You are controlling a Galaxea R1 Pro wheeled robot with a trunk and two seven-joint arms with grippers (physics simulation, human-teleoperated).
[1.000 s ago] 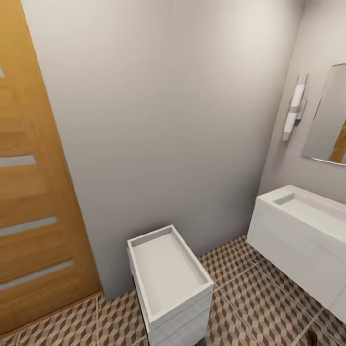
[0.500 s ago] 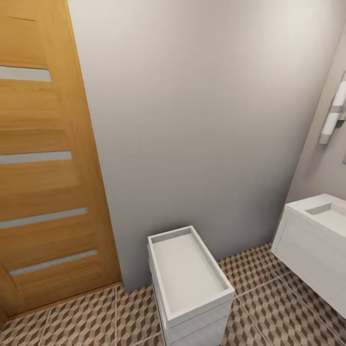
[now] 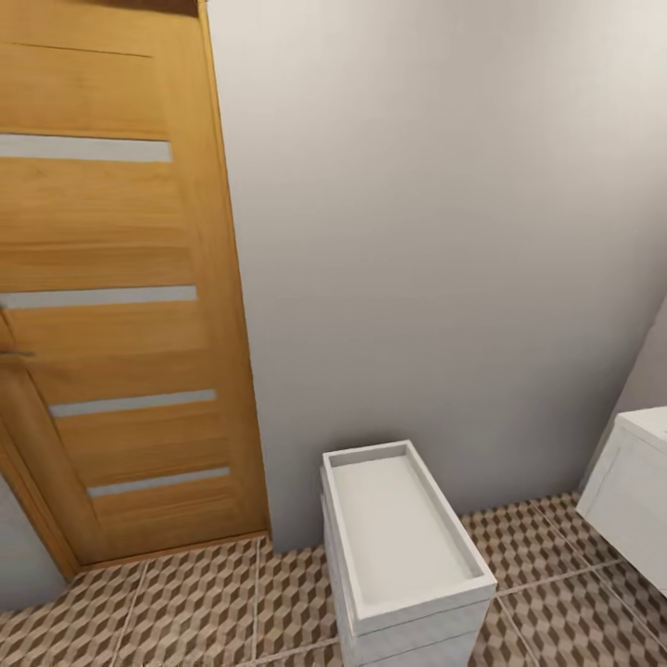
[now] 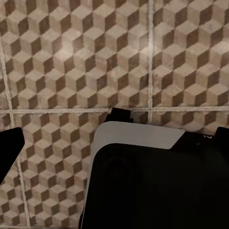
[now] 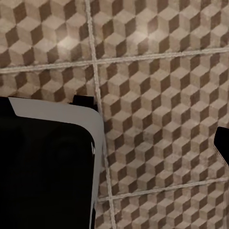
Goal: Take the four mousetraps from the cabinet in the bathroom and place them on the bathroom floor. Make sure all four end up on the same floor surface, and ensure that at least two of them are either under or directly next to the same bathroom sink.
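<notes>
white cabinet stands against the grey wall beside a wooden door; its tray top lies bare. can't tell either gripper's finger spread.

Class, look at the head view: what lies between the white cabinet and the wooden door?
In the head view, patterned bathroom floor and a strip of grey wall separate the cabinet from the door; nothing stands there.

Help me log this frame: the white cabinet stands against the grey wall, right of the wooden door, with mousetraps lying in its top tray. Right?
Not quite. In the head view the cabinet stands against the grey wall, right of the wooden door, but its top tray is bare: no mousetraps lie there.
</notes>
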